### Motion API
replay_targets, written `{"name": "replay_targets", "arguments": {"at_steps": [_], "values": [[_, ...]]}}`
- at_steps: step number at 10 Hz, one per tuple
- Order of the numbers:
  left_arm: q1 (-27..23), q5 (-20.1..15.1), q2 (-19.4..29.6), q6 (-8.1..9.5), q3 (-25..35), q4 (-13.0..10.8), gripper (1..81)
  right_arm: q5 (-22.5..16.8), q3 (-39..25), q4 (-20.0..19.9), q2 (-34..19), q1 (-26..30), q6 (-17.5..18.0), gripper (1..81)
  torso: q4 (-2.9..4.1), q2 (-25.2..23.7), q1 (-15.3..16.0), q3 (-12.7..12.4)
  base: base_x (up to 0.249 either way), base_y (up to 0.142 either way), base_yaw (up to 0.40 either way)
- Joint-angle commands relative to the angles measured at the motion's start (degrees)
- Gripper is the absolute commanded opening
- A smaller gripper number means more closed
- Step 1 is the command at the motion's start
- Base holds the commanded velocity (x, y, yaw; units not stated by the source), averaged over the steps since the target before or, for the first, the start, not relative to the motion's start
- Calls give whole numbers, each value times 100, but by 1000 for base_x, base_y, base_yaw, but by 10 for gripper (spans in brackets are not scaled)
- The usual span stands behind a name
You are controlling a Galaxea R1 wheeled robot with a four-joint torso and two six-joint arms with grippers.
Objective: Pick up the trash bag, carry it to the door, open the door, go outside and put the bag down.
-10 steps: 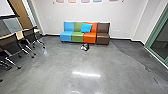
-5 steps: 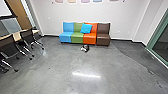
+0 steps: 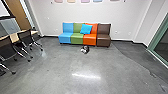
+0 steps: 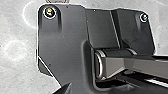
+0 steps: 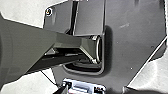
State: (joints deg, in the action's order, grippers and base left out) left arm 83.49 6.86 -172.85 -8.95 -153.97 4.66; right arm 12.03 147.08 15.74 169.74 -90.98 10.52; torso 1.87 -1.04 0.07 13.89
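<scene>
Robot (image 4: 63, 37) moved nearer bag (image 3: 85, 49), paler leftward; can't tell axis, left claw (image 4: 97, 90) or right claw (image 5: 96, 90) state

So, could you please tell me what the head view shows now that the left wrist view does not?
From the head view: a row of blue, green, orange and brown seats, a bright blue cushion, a small dark-and-white thing on the floor before them, and black chairs at a table.

From the left wrist view: the robot's own dark plate with round fittings, and its jointed bar.

In both: grey floor.
</scene>
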Motion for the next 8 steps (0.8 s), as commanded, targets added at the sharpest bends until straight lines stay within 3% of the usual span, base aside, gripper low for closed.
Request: {"name": "replay_targets", "arguments": {"at_steps": [1,8], "values": [[-127,-352,-13,-20,-2,-70,811,-280,-40,79,-17,92,-6,811,0,0,0,0,162,0,0],[-162,-352,-83,-28,-2,-44,811,-316,-66,219,18,216,-24,811,0,2,2,0,163,0,0]]}}
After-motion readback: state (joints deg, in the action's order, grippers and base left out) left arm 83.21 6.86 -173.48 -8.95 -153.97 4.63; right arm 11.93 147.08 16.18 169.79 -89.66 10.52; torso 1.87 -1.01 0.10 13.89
